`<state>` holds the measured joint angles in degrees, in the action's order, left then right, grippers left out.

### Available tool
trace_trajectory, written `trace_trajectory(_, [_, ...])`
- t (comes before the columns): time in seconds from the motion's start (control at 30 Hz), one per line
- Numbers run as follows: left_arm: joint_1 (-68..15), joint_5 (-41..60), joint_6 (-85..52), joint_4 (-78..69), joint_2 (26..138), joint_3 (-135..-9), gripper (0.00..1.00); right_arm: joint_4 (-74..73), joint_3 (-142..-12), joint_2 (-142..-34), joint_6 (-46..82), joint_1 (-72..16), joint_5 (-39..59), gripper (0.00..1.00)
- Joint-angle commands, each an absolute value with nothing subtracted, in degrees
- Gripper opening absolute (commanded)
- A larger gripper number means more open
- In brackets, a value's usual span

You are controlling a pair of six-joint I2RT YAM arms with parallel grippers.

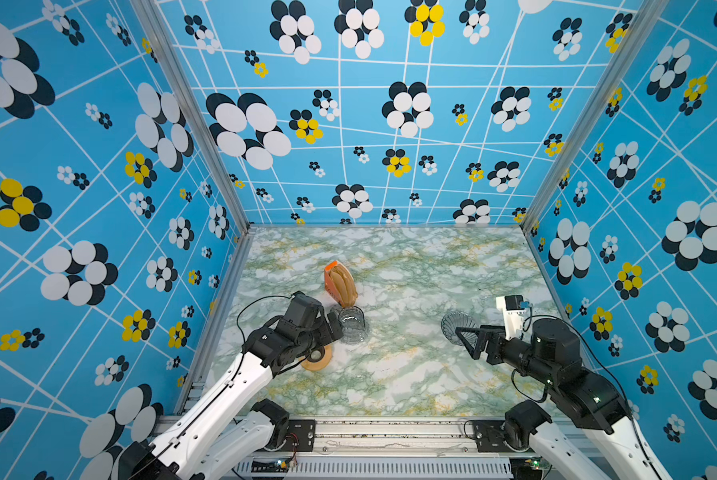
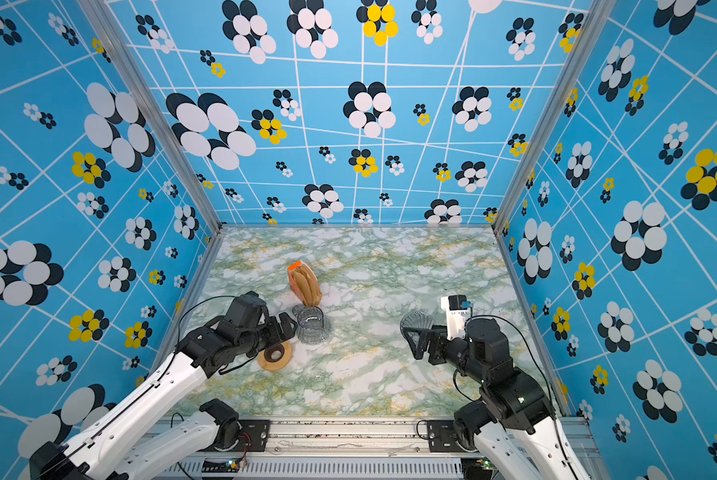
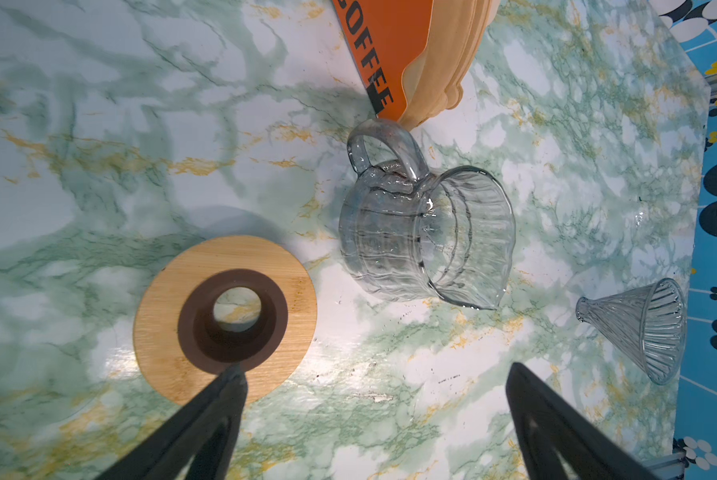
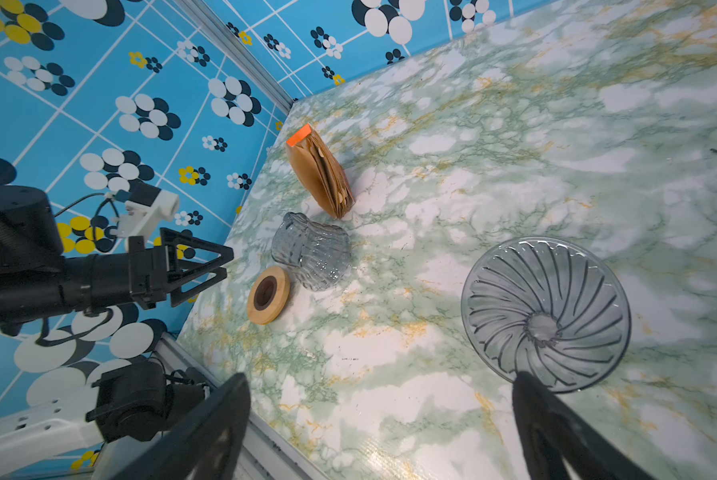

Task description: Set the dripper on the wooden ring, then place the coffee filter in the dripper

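The dripper [image 1: 452, 322] [image 2: 415, 321] is a clear ribbed glass cone standing on its narrow end at the right of the marble table. Its wide mouth [image 4: 545, 313] faces up near my right gripper [image 1: 466, 343] [image 4: 379, 378]. That gripper is open, with nothing between its fingers, and one fingertip [image 4: 523, 384] sits just before the dripper's rim. My left gripper [image 1: 332, 328] [image 3: 375, 370] is open and empty beside the glass jug [image 1: 353, 326]. A single coffee filter is out of view; tan papers stand stacked in the orange packet [image 1: 340, 282] [image 3: 390, 54].
A flat wooden ring [image 1: 319, 365] [image 3: 157, 332] with a dark hole lies under my left gripper, in front of the jug [image 3: 423, 237]. The packet [image 4: 319, 174] stands just behind the jug. Blue patterned walls enclose the table on three sides.
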<state>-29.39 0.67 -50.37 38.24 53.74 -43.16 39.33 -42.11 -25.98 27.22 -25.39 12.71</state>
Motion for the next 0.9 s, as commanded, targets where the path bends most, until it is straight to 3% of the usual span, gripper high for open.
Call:
trace_trajectory(0.0, [-31.2,-1.0,-53.0,39.3,56.2,-47.1,0.97,48.4,-47.1,-25.6,23.8,-25.6,16.6,0.99])
trace_trajectory(0.17, [-32.1,-3.5,-54.3,40.8,59.5,-50.0,0.91,54.8,-54.2,-26.7,18.6,-25.6,21.3,0.99])
trace_trajectory(0.3, [-32.3,-3.7,-55.2,40.6,62.3,-51.5,0.79,56.0,-56.9,-27.3,16.0,-25.6,21.3,0.99])
trace_trajectory(0.87, [-35.4,-5.0,-55.2,39.0,74.0,-56.2,0.56,50.9,-50.3,-23.1,15.4,-25.6,14.3,0.99])
